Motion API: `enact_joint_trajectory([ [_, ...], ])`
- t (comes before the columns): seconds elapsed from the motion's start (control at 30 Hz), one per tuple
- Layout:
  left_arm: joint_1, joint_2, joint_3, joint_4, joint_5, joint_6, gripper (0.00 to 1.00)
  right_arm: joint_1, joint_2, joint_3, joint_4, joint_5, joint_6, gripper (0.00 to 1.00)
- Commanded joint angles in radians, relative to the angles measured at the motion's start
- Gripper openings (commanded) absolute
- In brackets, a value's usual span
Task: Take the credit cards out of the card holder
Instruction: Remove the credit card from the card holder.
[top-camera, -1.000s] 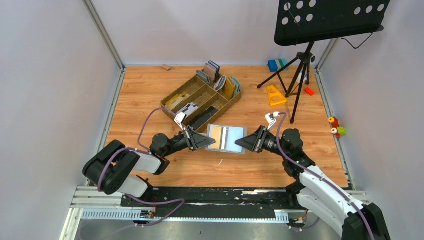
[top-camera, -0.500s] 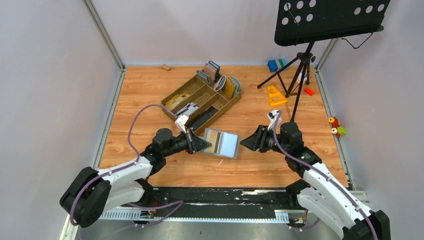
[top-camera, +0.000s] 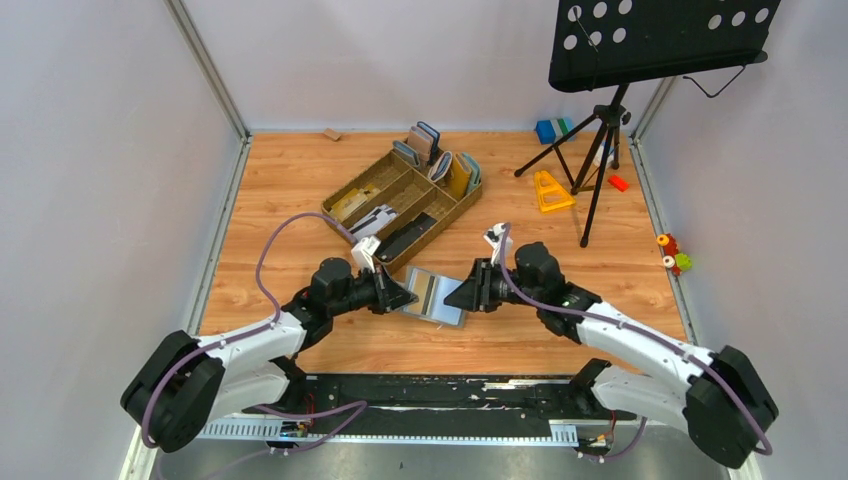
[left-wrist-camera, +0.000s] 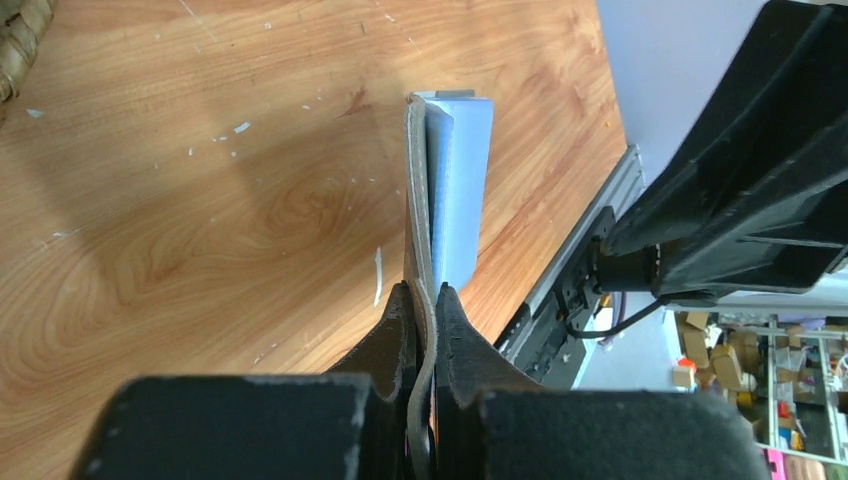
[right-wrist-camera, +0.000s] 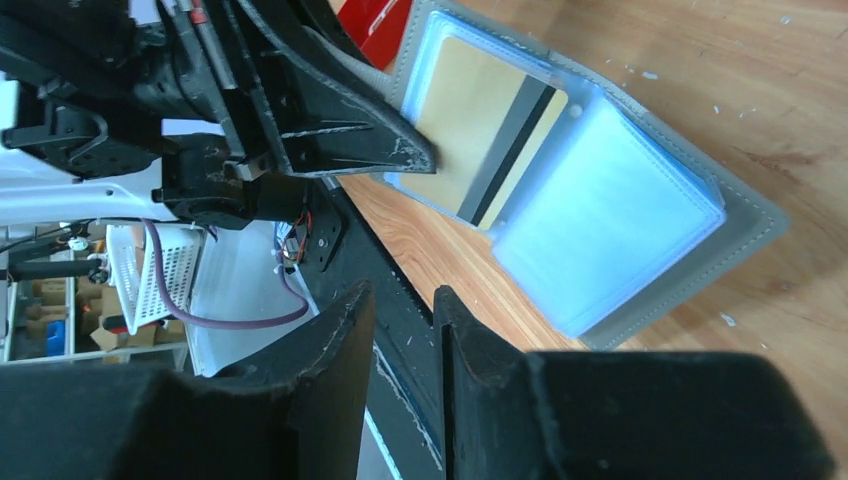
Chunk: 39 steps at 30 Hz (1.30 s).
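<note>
You have no text, label, brand or number you can read in any of these views. The tan card (right-wrist-camera: 460, 130) in the card holder (right-wrist-camera: 610, 215) shows you a plain face with a dark stripe and no legible print. Its grey stitched border carries no marking that you can make out.

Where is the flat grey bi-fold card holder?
Top view: card holder mid-table, beside the brown compartment tray, between the right gripper and the left gripper, which pinches its edge.
</note>
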Motion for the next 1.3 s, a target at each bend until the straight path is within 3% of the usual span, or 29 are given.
enact_joint_trajectory([
  [0.0, -0.007, 0.002, 0.034, -0.029, -0.025, 0.053, 0.00, 0.014, 0.098, -0.064, 0.249, -0.007, 0.103, 0.28],
  [0.43, -0.013, 0.039, 0.010, 0.053, 0.011, 0.012, 0.00, 0.015, 0.302, -0.157, 0.431, -0.001, 0.153, 0.27],
  [0.63, -0.013, -0.004, 0.015, 0.039, 0.020, -0.018, 0.00, 0.008, 0.266, -0.203, 0.444, 0.026, 0.154, 0.28],
  [0.93, -0.012, 0.019, -0.010, 0.255, 0.098, -0.145, 0.00, 0.002, 0.219, -0.199, 0.513, -0.030, 0.188, 0.33],
  [1.27, -0.013, 0.048, -0.035, 0.347, 0.111, -0.189, 0.00, -0.006, 0.149, -0.172, 0.505, -0.026, 0.225, 0.34],
])
